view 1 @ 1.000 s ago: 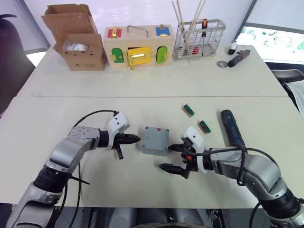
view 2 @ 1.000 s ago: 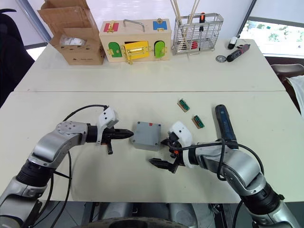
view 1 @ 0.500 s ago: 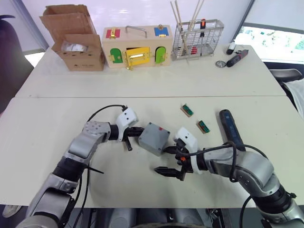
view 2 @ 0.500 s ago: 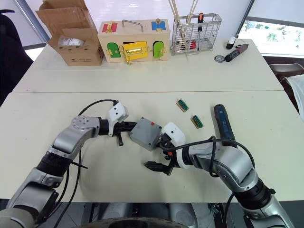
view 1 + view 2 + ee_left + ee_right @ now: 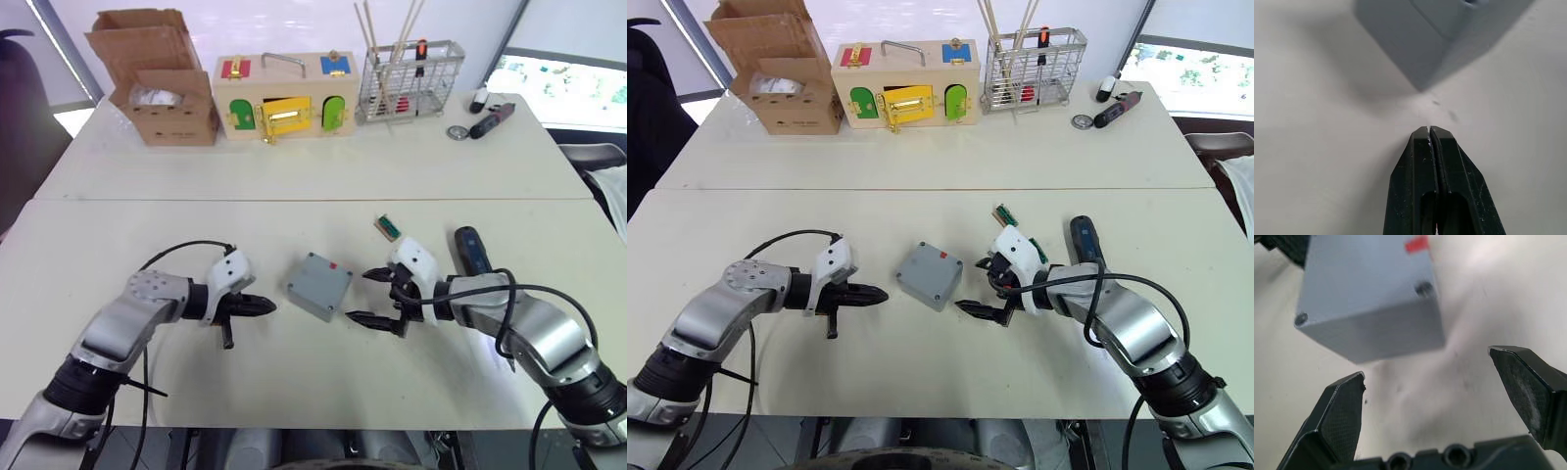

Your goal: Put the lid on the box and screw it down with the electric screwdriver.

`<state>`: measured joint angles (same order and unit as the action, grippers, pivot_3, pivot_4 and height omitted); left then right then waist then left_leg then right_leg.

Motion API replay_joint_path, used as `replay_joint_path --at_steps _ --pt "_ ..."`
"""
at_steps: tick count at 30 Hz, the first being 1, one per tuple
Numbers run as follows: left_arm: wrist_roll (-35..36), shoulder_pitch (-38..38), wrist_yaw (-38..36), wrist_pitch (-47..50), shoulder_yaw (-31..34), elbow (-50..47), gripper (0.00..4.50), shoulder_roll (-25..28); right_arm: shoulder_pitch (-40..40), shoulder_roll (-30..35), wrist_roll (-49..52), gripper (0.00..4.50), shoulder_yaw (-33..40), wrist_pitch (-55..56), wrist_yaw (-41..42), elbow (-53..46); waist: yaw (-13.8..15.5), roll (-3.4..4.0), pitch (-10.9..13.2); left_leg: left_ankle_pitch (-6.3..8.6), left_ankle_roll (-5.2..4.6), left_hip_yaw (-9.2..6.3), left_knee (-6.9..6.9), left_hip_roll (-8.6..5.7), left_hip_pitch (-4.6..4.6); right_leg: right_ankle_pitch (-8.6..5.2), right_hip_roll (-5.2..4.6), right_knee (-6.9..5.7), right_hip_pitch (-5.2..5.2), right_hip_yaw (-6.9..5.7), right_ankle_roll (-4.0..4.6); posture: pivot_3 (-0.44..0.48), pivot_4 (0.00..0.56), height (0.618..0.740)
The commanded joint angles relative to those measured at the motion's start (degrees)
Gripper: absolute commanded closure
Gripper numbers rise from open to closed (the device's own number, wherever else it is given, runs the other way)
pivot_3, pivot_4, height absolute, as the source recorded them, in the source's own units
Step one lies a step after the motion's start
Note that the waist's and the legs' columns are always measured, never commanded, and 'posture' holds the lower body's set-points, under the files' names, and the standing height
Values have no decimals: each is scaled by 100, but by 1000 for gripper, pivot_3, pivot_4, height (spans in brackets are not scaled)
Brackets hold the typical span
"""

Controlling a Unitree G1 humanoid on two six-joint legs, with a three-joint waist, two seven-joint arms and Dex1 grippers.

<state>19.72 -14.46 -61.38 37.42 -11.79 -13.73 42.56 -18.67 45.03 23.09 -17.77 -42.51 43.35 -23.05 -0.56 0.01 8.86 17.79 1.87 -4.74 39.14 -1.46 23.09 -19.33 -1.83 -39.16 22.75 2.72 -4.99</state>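
The grey box (image 5: pixel 319 285) with a small red mark sits flat on the near table, turned at an angle. Its top face (image 5: pixel 1364 281) is closed and has screw holes at the corners; I cannot tell the lid apart from the box body. My left gripper (image 5: pixel 271 307) is shut and empty, its tip pointing at the box from a short gap to the left. My right gripper (image 5: pixel 357 296) stands open just right of the box, touching nothing. The dark blue electric screwdriver (image 5: pixel 470 250) lies on the table behind my right forearm, partly hidden.
A small green part (image 5: pixel 388 227) lies beyond my right gripper. Along the far table stand a brown cardboard box (image 5: pixel 157 83), a wooden box with coloured doors (image 5: pixel 284 93) and a wire basket (image 5: pixel 409 78). A smaller black-and-red tool (image 5: pixel 493 117) lies far right.
Both grippers have drawn back from the box, the left one leftward and the right one rightward. The box still rests flat on the table.
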Motion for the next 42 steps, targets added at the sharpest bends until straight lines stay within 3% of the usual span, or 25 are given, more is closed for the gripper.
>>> replay_joint_path --at_steps 1,8,21,42 --pt "114 154 28 148 29 -367 4500 77 -241 -74 -420 26 -175 587 340 367 -8 0 0 0 0 1 0 0 0 0 -1 0 0 0 0 0 150 740" --pt "8 132 437 184 -145 -441 4500 -271 -634 -344 -996 26 -581 1053 757 833 4 0 0 0 0 1 -1 0 0 0 1 -2 3 1 0 0 150 740" --pt "-308 -220 987 -213 -82 86 4500 -817 -331 -548 -989 26 -579 682 1011 197 9 0 0 -2 3 -1 2 -1 0 0 0 -4 2 -1 0 0 150 740" --pt "-420 -397 888 -366 -98 318 4500 -784 107 -411 -984 26 -577 -42 919 -571 -14 0 0 -1 3 -2 0 -1 -1 0 2 -5 4 -1 0 0 150 740"
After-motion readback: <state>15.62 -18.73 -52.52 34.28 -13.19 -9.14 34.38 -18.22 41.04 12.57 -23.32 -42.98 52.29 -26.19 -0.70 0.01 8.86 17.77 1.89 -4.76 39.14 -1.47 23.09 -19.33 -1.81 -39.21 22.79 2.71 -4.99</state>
